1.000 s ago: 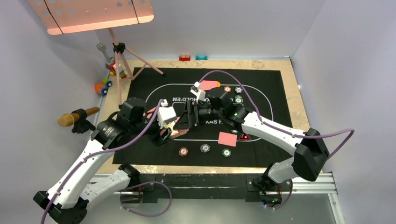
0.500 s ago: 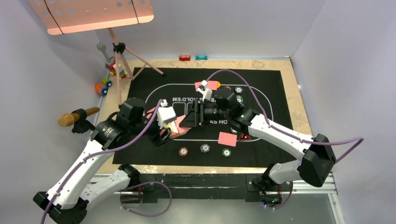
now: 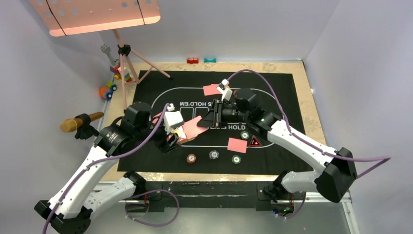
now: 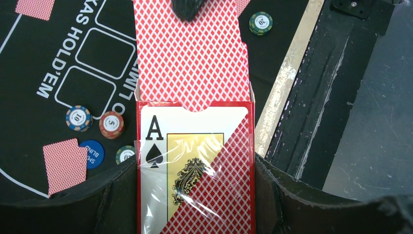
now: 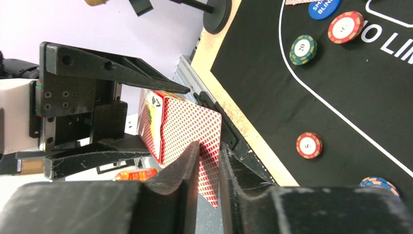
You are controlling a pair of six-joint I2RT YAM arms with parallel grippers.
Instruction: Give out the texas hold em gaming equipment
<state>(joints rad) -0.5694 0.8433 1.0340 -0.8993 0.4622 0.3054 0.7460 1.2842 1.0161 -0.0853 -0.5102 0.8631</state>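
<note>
Pulling back toward the upper right of the overhead frame, the right end effector [image 3: 215, 116] has drawn a card [image 3: 193, 127] most of the way out of the deck box [image 4: 195, 168], where a second ago it sat pressed close against the box mouth. The left arm has barely shifted. The left end effector [image 4: 195, 195] is clamped on the box, its jaws against both sides, box mouth facing the other arm. The right one is pinched on the card's far edge, as the right wrist view shows plainly.

This looks like dealing: one card being stripped from the pack. Next the card has to clear the box fully, then be carried to a free spot on the mat [image 3: 287, 83] and laid flat.

Several cards already lie dealt, at upper centre [image 3: 211, 89], at lower centre [image 3: 237, 145] and at the left. Chips [image 3: 213, 155] sit in a row along the near edge of the tabletop [image 3: 311, 112].
</note>
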